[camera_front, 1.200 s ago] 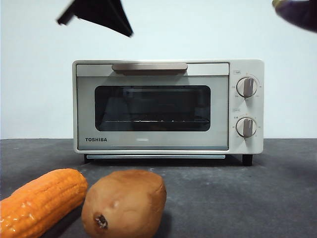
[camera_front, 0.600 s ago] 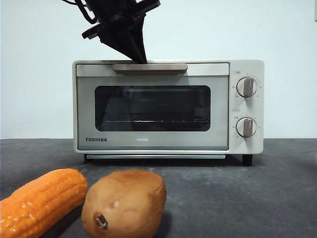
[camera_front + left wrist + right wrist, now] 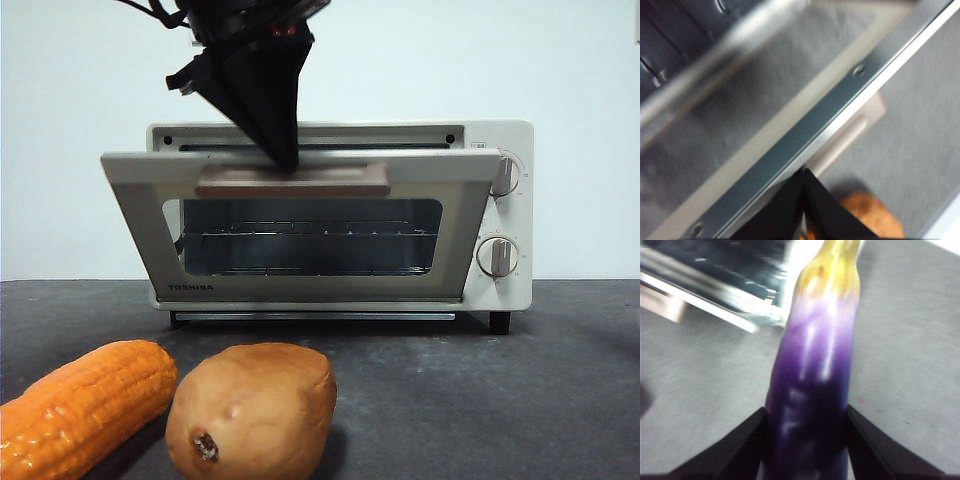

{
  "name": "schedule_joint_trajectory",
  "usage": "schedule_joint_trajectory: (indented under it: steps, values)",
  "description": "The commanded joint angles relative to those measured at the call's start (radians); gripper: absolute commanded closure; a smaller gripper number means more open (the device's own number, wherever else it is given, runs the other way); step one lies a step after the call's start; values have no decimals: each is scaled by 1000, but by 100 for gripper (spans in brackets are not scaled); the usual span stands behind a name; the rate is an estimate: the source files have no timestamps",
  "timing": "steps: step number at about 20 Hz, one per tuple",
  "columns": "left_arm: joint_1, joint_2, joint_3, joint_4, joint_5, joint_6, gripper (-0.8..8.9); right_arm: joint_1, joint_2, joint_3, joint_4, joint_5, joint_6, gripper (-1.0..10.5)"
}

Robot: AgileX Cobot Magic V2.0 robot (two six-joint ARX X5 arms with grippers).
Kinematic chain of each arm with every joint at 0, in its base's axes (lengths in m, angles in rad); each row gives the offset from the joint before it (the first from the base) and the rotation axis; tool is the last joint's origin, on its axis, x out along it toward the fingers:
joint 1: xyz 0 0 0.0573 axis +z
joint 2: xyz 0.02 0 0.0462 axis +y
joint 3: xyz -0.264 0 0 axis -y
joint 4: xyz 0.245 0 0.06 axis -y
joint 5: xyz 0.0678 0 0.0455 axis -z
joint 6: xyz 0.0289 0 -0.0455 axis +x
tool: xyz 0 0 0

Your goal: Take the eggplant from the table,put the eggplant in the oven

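Note:
The cream-white oven (image 3: 497, 292) stands at the back of the table (image 3: 500, 400). Its door (image 3: 300, 287) hangs partly open and tilted forward, showing the wire rack (image 3: 310, 235). My left gripper (image 3: 286, 160) comes down from above, shut, its tip against the beige handle (image 3: 340, 180). The left wrist view shows that gripper (image 3: 803, 175) at the door's top edge, by the handle (image 3: 840, 145). My right gripper (image 3: 805, 411) is out of the front view. It is shut on the glossy purple eggplant (image 3: 815, 375), held above the table (image 3: 900, 340) to one side of the oven's door (image 3: 715, 285).
An orange corn cob (image 3: 80, 405) and a brown potato (image 3: 250, 410) lie at the table's near edge, in front of the oven and to the left. The potato (image 3: 870, 220) also shows below the left gripper.
The left gripper came down onto the handle and pulled the shut door partly open. The eggplant's tip, at the top right corner a second ago, has left the front view.

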Motion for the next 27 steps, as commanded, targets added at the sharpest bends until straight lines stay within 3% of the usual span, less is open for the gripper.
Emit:
schedule_joint_trajectory:
  steps: [1, 9, 12, 16, 18, 22, 27]
  values:
    - [-32, 14, 13, -30, -6, 11, 809, 10, 8, 21, 13, -46, -49, 813]
    - [-16, -92, 8, -55, -7, 2, 809, 10, 39, 21, 65, -248, -133, 813]
    - [30, -147, -35, -26, -7, -9, 809, 10, 61, 21, 107, -269, -161, 813]
    - [126, -284, -206, 96, -6, -50, 809, 10, 84, 21, 249, -270, -170, 813]
    - [183, -368, -314, 164, -6, -76, 810, 10, 109, 21, 317, -315, -179, 813]
    - [306, -553, -534, 289, -6, -132, 810, 11, 210, 21, 399, -444, -276, 813]
    - [463, -724, -729, 404, 65, -182, 809, 19, 441, 63, 426, -445, -365, 813]
